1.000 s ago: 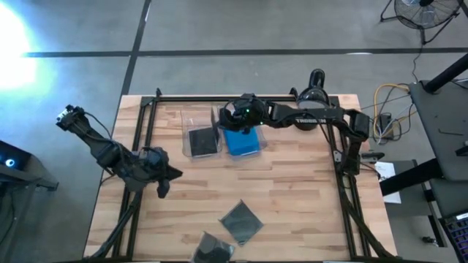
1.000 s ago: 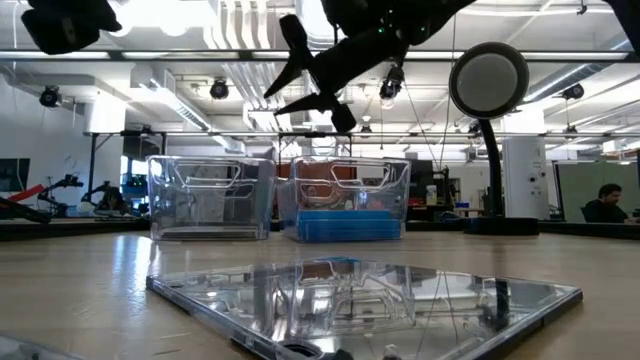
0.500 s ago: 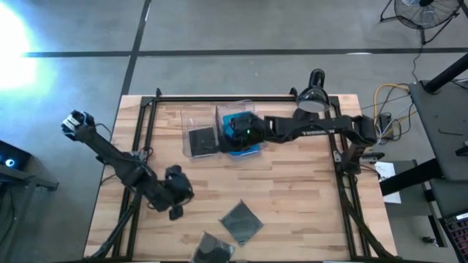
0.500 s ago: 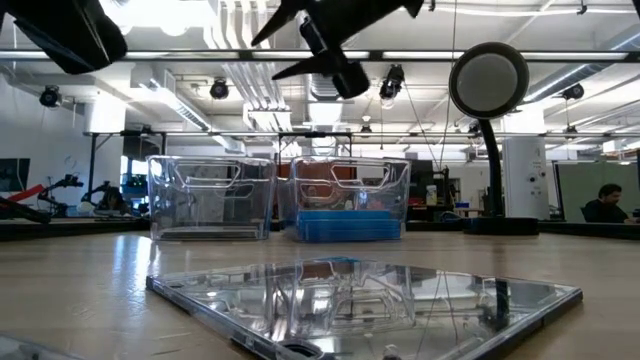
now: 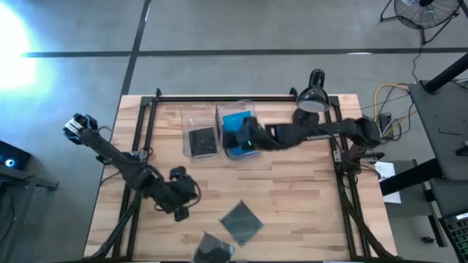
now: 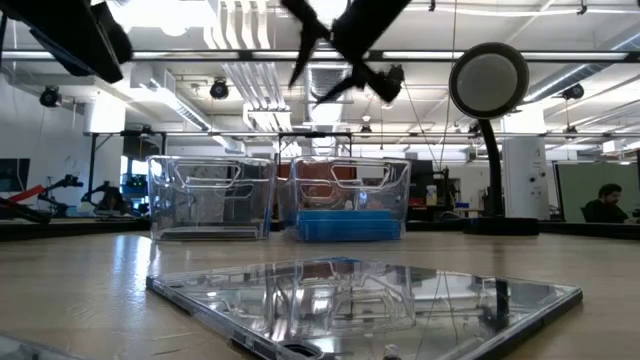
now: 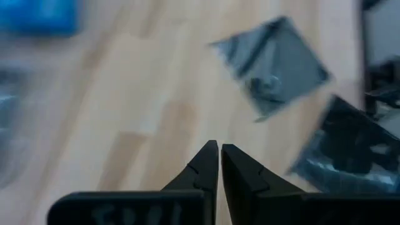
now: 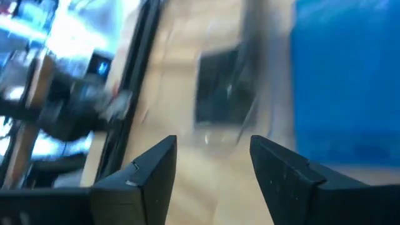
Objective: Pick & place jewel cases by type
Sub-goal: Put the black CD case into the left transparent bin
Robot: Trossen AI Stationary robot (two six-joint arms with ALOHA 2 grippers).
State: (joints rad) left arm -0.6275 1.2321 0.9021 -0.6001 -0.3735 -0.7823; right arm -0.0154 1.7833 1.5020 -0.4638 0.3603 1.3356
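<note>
From the overhead shot, sorting looks well underway: two clear bins sit side by side in the upper middle of the table [image 5: 292, 183]. The left bin [image 5: 199, 139] has a dark case [image 5: 202, 140] in it and the right bin [image 5: 238, 131] has the blue cases [image 5: 235, 126], so I'd guess it's one colour per bin. The right gripper [image 5: 246, 140] hangs over the front edge of the blue bin. The left gripper [image 5: 179, 196] sits lower left of centre, nose toward the two loose smoky cases: one [image 5: 240, 220] tilted like a diamond in the lower middle, the other [image 5: 213, 250] at the bottom edge of the frame. Those two look like what's left to do.

Table-level camera: the nearest case [image 6: 365, 296] fills the foreground, flat on the wood and very glossy. Behind it are both bins, with the blue stack [image 6: 348, 224] low in the right one. One gripper [image 6: 345, 45] hangs up top with its fingers spread; I take it for the right one.

Left wrist cam: fingers [image 7: 206, 169] pinched together with nothing between them, aimed toward the diamond case [image 7: 272, 65]; its centre hub shows. The second case [image 7: 350, 150] is at the right edge.

Right wrist cam: fingers [image 8: 150, 172] wide apart, empty, blue [image 8: 347, 75] at upper right, dark case [image 8: 224, 87] in the middle.
</note>
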